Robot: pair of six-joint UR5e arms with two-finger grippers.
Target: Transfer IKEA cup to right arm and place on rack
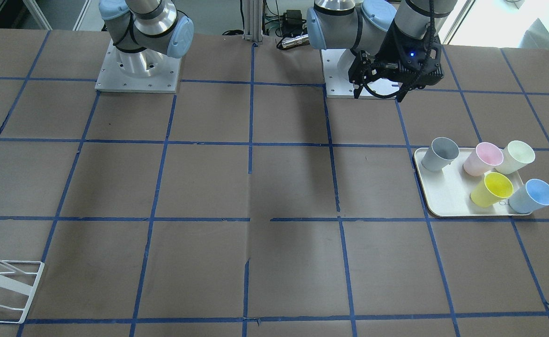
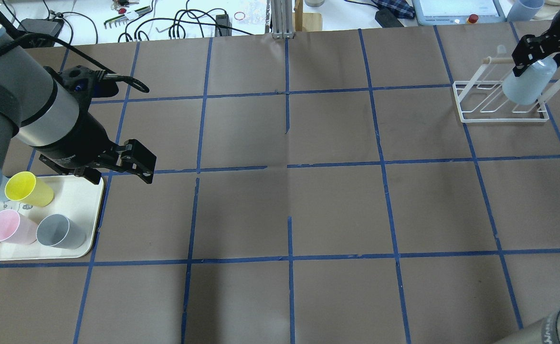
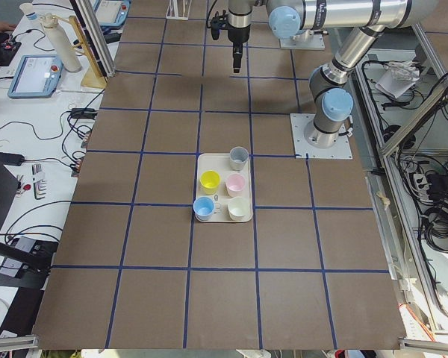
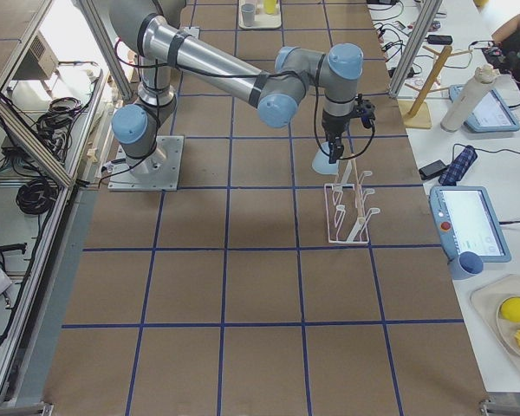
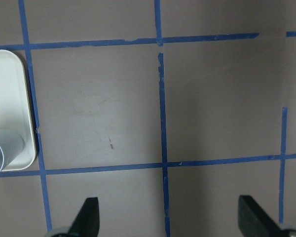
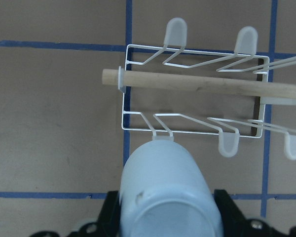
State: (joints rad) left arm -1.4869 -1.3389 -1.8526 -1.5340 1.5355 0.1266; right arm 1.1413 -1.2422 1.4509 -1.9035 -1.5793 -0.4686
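IKEA cup (image 6: 170,182), right hand (image 6: 168,215); five-cup tray (image 1: 447,196)

Overhead and front views faced each other across the worktop (image 2: 337,205); two side views looked along it. Wrist cameras pointed straight down, the right one close over the rack (image 6: 187,85).

A white tray (image 1: 447,192) on the blue-taped brown desk (image 1: 255,187) holds five cups: grey cup (image 1: 439,154), pink cup (image 1: 482,159), yellow cup (image 1: 491,189), blue cup (image 1: 532,196) and a seemingly cream cup (image 1: 515,157).
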